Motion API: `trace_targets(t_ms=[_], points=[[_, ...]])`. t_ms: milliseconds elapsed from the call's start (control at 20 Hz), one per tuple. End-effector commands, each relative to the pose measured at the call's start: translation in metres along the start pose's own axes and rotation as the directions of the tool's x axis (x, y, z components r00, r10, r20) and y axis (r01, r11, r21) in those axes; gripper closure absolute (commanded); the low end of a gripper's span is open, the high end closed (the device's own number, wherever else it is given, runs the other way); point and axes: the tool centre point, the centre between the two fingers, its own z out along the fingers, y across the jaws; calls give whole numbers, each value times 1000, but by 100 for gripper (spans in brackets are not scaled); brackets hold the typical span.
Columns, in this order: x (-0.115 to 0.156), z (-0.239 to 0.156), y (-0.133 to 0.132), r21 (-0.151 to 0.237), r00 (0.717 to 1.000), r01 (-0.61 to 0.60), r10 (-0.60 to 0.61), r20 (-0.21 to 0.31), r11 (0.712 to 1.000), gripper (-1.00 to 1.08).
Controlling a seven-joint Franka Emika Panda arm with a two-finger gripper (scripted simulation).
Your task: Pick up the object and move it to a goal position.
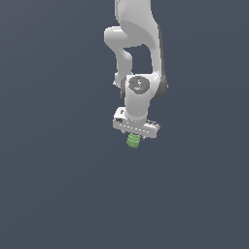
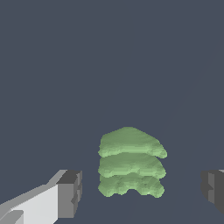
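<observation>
gripper [image 1: 135, 132] at frame centre straddles the green object [image 2: 130, 162], jaws wide and not touching; grasp, lift and transfer remain.

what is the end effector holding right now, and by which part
Nothing: the end effector is open, its fingers clear of the green ribbed piece between them.

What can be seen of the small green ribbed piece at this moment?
The green piece is a small, bright green, stubby object with three stacked ribs of ragged outline; its matte surface gives no clear clue to material. In the wrist view it sits between the two dark finger pads, with open space on each side, so neither pad touches it. In the exterior view it shows just below the white gripper, much smaller than it. Whether it rests on the dark surface cannot be told.
</observation>
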Motion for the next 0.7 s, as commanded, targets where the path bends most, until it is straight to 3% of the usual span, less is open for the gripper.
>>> trace_targets(t_ms=[0,650], points=[[-2,3,-1,0,1000,-16,16,-1,1000,-92],[-4,30,-1,0,1000,-19,19,0,1000,-92]])
